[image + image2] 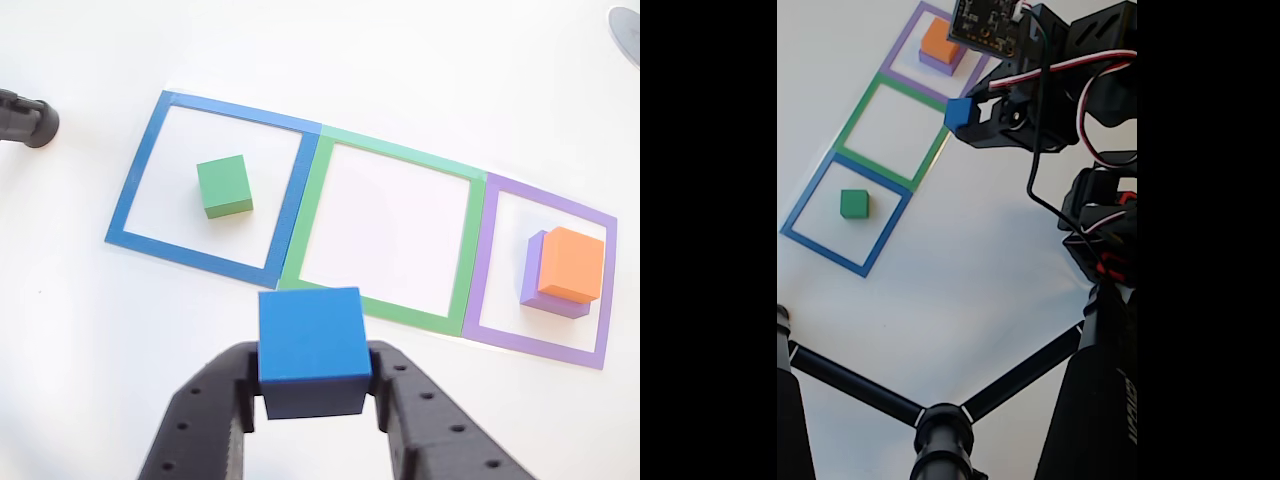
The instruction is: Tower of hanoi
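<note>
The white table (90, 330) carries three tape squares in a row. I see my gripper (311, 385) pinching the blue cube (310, 345) between both fingers, raised above the table just at the near edge of the green tape square (310, 215). The green block (224, 186) lies inside the blue tape square (130, 190) — the orange block (572, 263) sits on the purple block (533, 270), inside the purple tape square (480, 270).

Plain matte colours throughout, no patterns: blue cube (310, 350) in a black claw (312, 400), green block (224, 186), orange block (571, 264) over a purple block (533, 270). White surface (400, 80) marked left to right with blue tape outline (205, 182), green tape outline (385, 228), purple tape outline (545, 270). Red, white and black wires (1080, 70) on the black arm.
</note>
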You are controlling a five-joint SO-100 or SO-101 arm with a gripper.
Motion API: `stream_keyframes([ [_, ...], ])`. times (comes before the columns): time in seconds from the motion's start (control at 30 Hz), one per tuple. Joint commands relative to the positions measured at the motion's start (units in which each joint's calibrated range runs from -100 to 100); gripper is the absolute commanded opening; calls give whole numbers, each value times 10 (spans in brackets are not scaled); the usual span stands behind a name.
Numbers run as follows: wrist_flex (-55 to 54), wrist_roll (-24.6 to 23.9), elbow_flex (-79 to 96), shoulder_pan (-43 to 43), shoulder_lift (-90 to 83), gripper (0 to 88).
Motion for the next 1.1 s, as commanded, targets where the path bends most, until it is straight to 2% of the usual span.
stream_keyframes([
  [0.0,24,0,-46,-44,-24,27],
  [0.2,-15,0,-16,-95,-26,27],
  [0.4,-172,0,151,-113,-34,31],
  [0.73,-685,0,549,-105,2,32],
  [0.93,-936,0,647,-115,116,32],
  [1.07,-1065,0,670,-115,209,32],
])
